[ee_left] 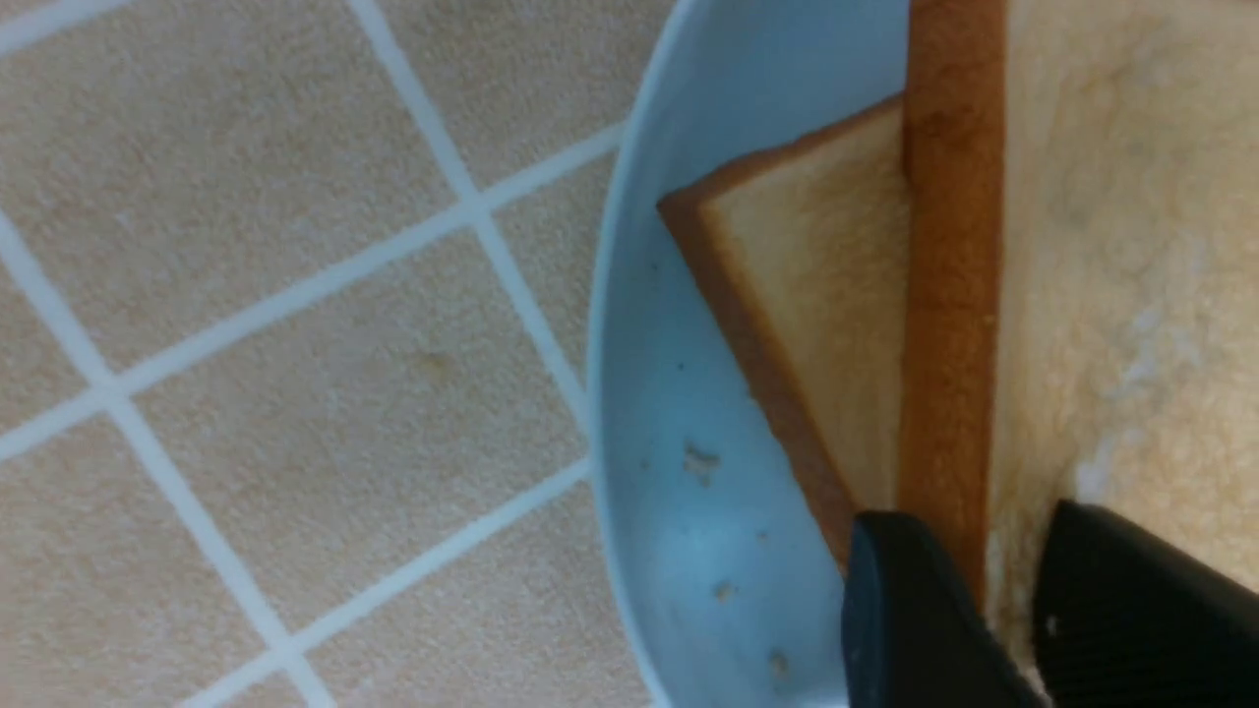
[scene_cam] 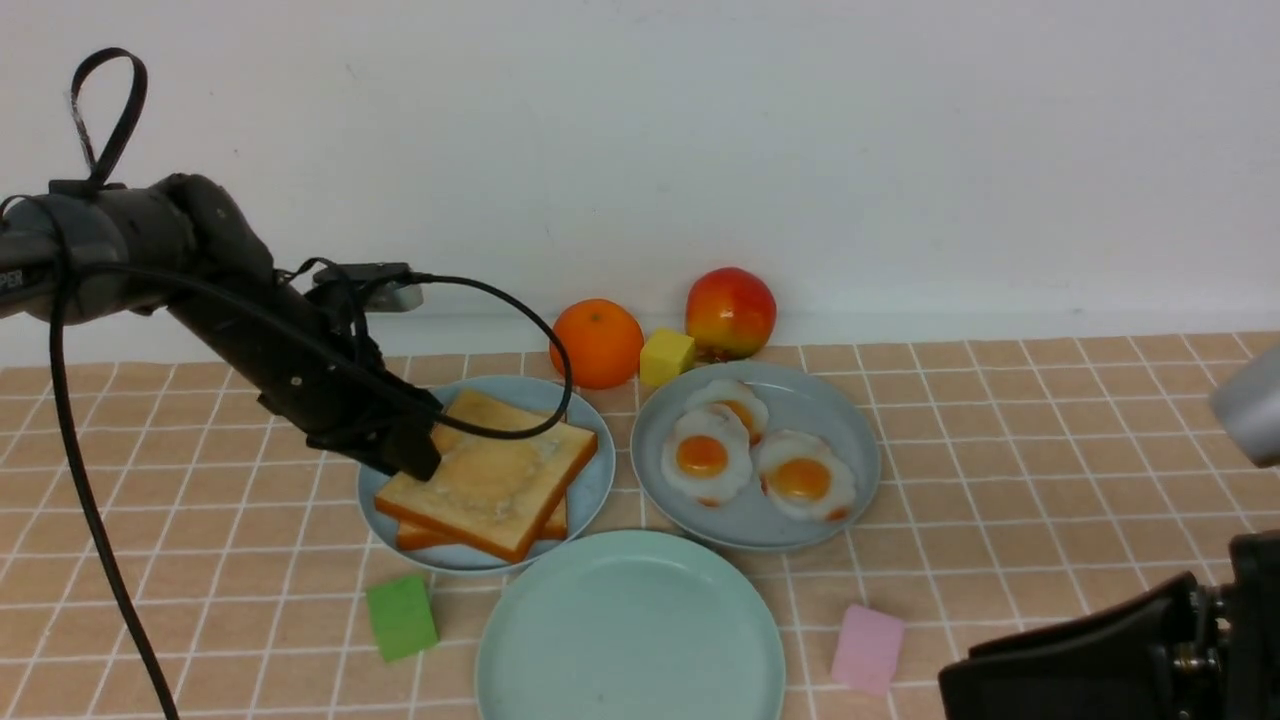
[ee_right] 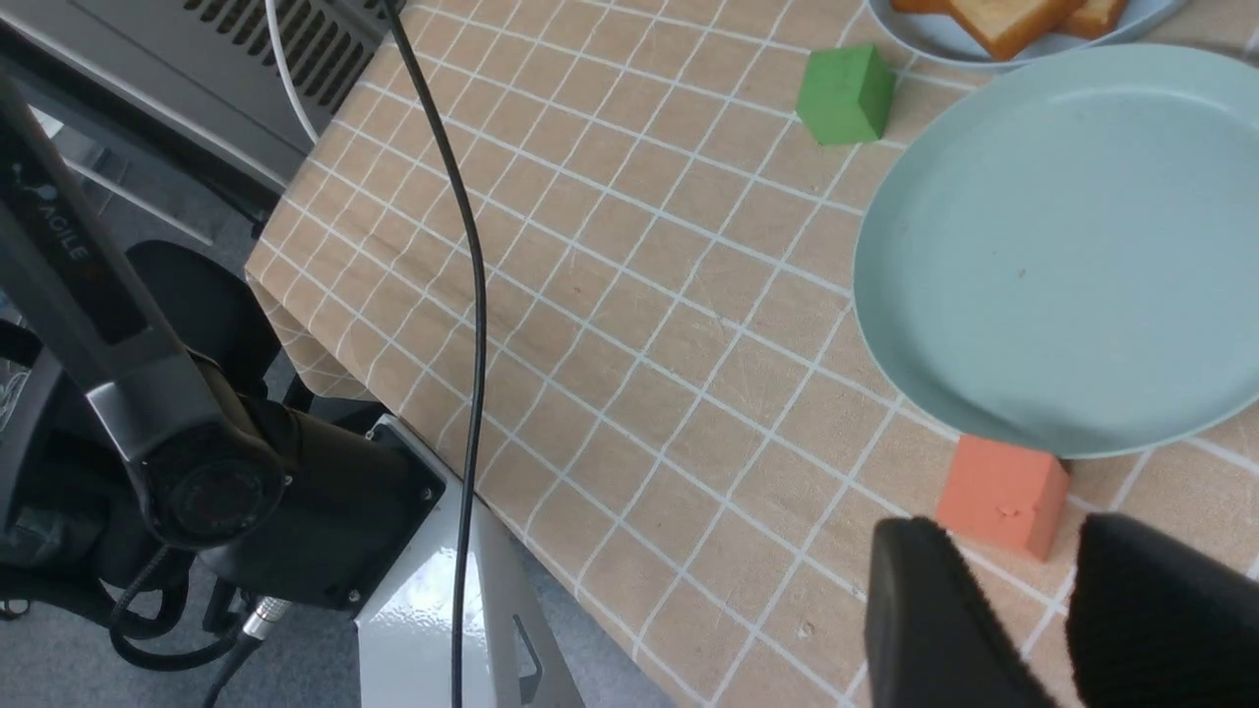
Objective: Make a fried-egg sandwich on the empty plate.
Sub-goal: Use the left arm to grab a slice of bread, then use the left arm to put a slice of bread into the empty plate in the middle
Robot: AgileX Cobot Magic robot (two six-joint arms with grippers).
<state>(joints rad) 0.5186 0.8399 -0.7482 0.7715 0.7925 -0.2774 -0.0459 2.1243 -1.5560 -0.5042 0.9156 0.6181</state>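
Tan tiled counter (scene_cam: 1050,420), white wall. 2 thick square toast slices (scene_cam: 412,537) stacked on sky-blue plate (scene_cam: 590,490) left of centre. No long axis; top slice (scene_cam: 500,480) skewed, one corner toward near edge, left hand (scene_cam: 415,465) closing on its crust. 3 glossy fried eggs (scene_cam: 702,455) on grey-blue plate (scene_cam: 840,440). Smooth round mint plate (scene_cam: 520,640) bare at near edge. Empty right hand (ee_right: 1013,536), fingers slightly apart.

I read "AGILE" on a grey arm link (ee_right: 59,231), and only "PER" on the left arm (scene_cam: 14,279).
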